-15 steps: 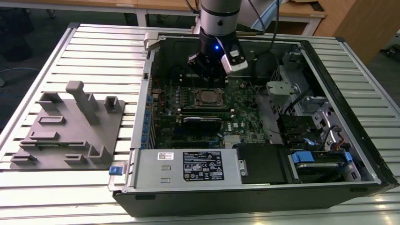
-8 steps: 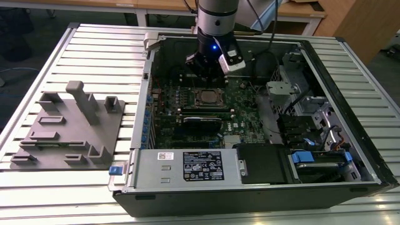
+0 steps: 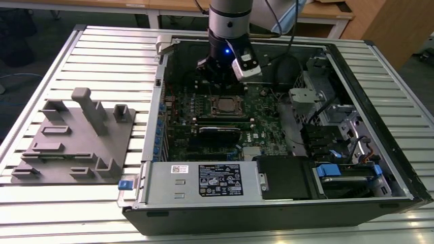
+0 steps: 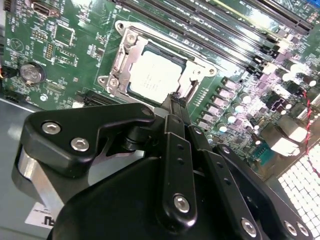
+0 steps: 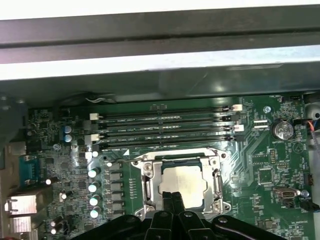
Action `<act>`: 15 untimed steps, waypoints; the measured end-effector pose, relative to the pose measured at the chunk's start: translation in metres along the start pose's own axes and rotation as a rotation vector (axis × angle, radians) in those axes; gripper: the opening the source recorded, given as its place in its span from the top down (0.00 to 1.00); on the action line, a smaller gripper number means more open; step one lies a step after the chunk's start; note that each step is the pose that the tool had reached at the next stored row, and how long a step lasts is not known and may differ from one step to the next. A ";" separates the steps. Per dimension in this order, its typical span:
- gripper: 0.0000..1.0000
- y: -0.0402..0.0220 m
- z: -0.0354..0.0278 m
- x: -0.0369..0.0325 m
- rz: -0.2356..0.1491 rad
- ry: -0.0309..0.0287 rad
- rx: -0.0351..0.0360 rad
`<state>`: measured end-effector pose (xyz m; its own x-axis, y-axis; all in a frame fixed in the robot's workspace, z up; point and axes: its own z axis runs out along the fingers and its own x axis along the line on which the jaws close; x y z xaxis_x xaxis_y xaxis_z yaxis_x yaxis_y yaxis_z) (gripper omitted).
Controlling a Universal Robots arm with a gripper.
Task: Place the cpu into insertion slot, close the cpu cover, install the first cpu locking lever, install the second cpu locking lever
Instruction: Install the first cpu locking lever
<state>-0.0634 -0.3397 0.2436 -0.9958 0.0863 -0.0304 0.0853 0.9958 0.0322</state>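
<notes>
The cpu [image 5: 184,181] [image 4: 156,75] lies flat in the insertion slot [image 5: 175,161] on the green motherboard, its silvery top showing. The cpu cover [image 5: 148,176] [image 4: 120,56] is down over it, and its metal frame rings the chip. In the exterior view the socket [image 3: 227,105] sits in the middle of the open computer case. My gripper [image 5: 173,199] [image 4: 175,101] [image 3: 218,84] hovers just above the socket, shut, with its two black fingertips pressed together and nothing between them. I cannot make out how the locking levers stand.
Long black memory slots [image 5: 165,125] run beside the socket. A coin battery [image 5: 283,130] and ports stand nearby. The case walls [image 3: 162,91] box the board in, with a power supply [image 3: 203,180] and drive bays [image 3: 339,168] at the front. A grey fixture [image 3: 74,142] lies on the table at the exterior view's left.
</notes>
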 end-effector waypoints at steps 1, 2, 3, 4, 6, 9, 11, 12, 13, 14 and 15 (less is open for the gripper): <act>0.89 0.0000 0.0000 0.0002 0.000 0.0000 0.0000; 0.89 0.0000 0.0000 0.0002 0.000 0.0000 0.0000; 0.89 0.0000 0.0000 0.0002 0.000 0.0000 0.0000; 0.89 -0.0001 -0.0001 0.0002 0.000 0.0000 0.0002; 0.89 -0.0001 -0.0001 0.0002 0.000 -0.0001 0.0001; 0.89 0.0000 -0.0024 0.0002 0.000 0.0000 0.0002; 0.89 0.0001 -0.0046 0.0001 0.000 -0.0001 0.0001; 0.89 0.0001 -0.0057 0.0001 0.000 -0.0001 0.0000; 0.89 0.0002 -0.0068 0.0000 0.000 -0.0001 0.0001; 0.89 0.0002 -0.0077 0.0000 0.000 -0.0001 0.0001; 0.89 0.0002 -0.0084 0.0000 0.000 -0.0001 0.0001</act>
<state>-0.0637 -0.3397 0.2519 -0.9958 0.0863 -0.0305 0.0853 0.9958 0.0321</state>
